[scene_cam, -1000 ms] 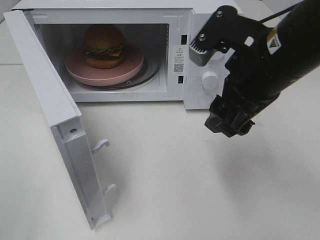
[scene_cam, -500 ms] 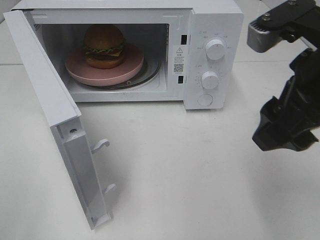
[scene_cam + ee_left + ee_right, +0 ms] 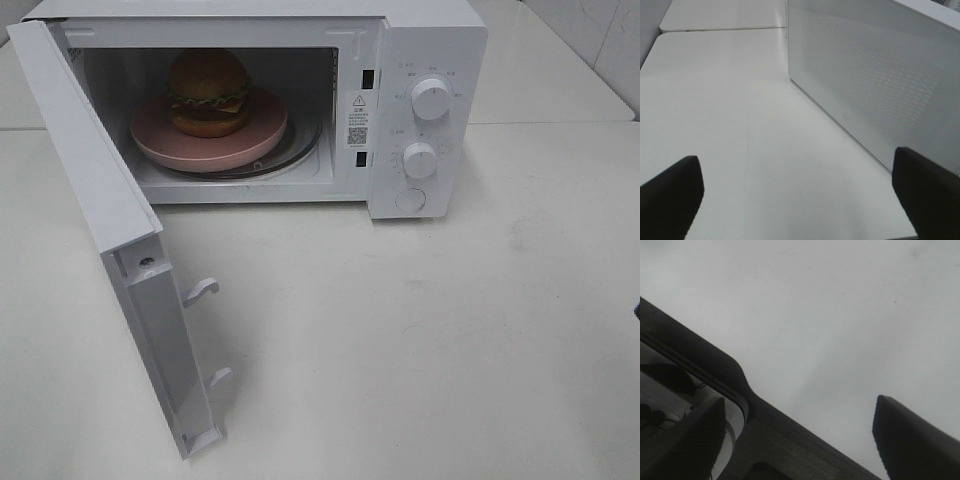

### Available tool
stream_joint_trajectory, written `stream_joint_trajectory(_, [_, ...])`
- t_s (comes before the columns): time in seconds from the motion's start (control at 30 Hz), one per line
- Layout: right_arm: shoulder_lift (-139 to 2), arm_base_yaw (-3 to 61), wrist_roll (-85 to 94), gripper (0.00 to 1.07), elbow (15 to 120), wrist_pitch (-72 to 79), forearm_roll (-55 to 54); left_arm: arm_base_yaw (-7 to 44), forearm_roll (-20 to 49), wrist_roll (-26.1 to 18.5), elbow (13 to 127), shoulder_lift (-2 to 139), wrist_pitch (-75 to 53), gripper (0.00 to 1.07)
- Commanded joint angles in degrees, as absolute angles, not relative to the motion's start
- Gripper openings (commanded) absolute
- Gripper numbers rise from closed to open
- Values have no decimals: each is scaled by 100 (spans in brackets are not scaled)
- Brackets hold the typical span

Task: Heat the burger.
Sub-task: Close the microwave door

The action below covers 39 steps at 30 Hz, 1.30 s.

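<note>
The burger [image 3: 208, 92] sits on a round pink plate [image 3: 263, 132] inside the white microwave [image 3: 430, 60], whose door [image 3: 110, 230] hangs wide open to the left. Neither arm shows in the exterior high view. In the left wrist view my left gripper [image 3: 795, 160] is open over bare table, its dark fingertips [image 3: 670, 195] far apart, with a perforated white microwave panel [image 3: 875, 85] beside it. In the right wrist view my right gripper [image 3: 800, 402] is open above the table with nothing between its fingers [image 3: 910, 435].
Two knobs [image 3: 430, 98] and a round button [image 3: 410, 200] sit on the microwave's control panel. White table [image 3: 420, 340] stretches in front and to the right. A dark bar [image 3: 695, 365] crosses the right wrist view.
My right arm, in front of the control panel a second ago, has swung away to the right and left the exterior high view. The burger, plate and door have not moved.
</note>
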State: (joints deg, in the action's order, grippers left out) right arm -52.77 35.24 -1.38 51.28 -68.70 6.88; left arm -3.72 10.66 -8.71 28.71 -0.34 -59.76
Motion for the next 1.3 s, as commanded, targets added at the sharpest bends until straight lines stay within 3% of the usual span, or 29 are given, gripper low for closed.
stream_joint_trajectory(0.03, [-4756,3518,-178,76,4836,-7110,728,-344,1077,-871,2853,-143,-5953,96])
stream_joint_trajectory(0.33, [-3833,3455,-258,76,4165,-7151,733,-344,1077,-871,2853,-143,-5953,96])
stream_joint_trajectory(0.57, [-3042,2412,-292,76,3885,-7036,739,-344,1077,-871,2853,-143,-5953,96])
stream_joint_trajectory(1.3, [-613,848,-699,76,3088,-6314,636,-344,1077,-871,2853,-143,-5953,96])
